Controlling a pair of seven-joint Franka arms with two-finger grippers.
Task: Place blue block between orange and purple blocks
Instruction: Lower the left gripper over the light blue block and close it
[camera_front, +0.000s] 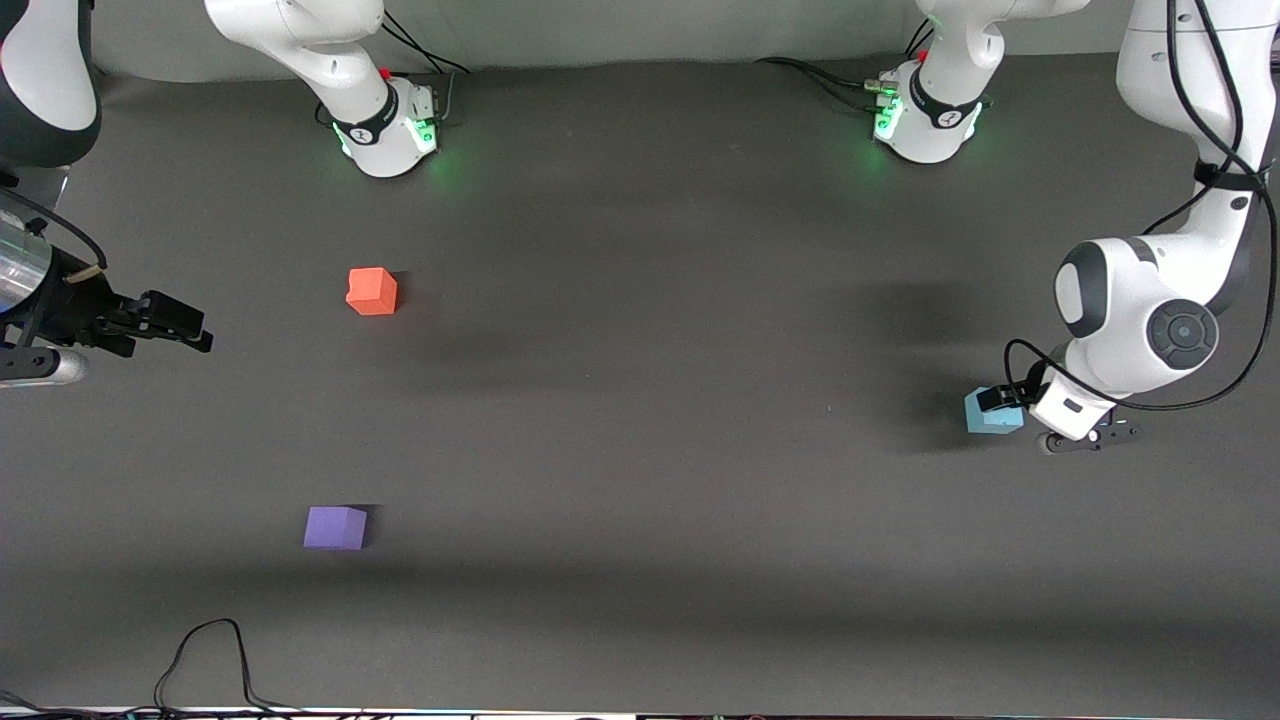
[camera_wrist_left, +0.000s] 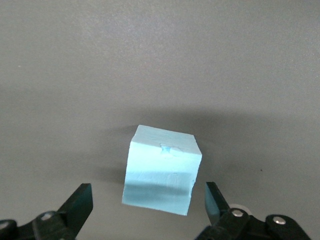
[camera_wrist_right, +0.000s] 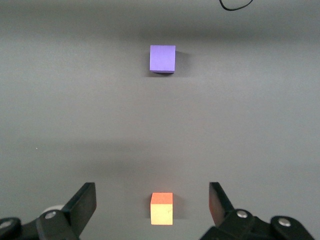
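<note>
Our left gripper hangs low with jaws wide, just above the blue block near the tabletop's left-arm end. Our right gripper, also wide, waits high above the table, well away from the orange block; the purple block sits nearer the camera, open tabletop between them.

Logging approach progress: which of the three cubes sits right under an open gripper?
The blue block, at the left arm's end of the table, lies just below the open left gripper fingers. The orange block and purple block lie apart, untouched.
</note>
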